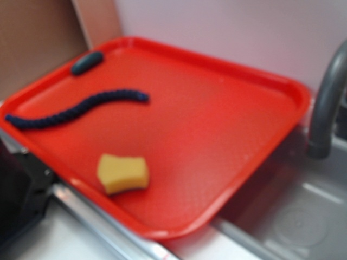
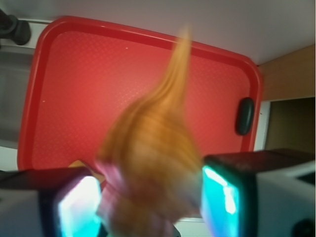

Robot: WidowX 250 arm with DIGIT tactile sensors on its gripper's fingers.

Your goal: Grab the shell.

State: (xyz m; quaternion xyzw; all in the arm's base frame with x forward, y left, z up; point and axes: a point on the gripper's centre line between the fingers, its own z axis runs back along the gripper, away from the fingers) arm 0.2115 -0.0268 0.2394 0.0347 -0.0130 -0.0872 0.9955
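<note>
In the wrist view the shell [image 2: 150,158] fills the space between my fingers, a blurred tan-and-orange ridged body with its thin tail pointing up and away. My gripper [image 2: 150,203] is shut on the shell, which is held well above the red tray [image 2: 89,98]. The glowing teal pads [image 2: 76,207] sit against its sides. In the exterior view neither the shell nor the gripper shows; the red tray [image 1: 217,135] lies there without a shell on it.
On the tray lie a yellow sponge [image 1: 122,173], a dark blue beaded rope [image 1: 81,108] and a dark oval object [image 1: 87,63]. A grey faucet [image 1: 328,103] and a metal sink [image 1: 293,216] are to the right. A black robot part [image 1: 21,200] stands at the lower left.
</note>
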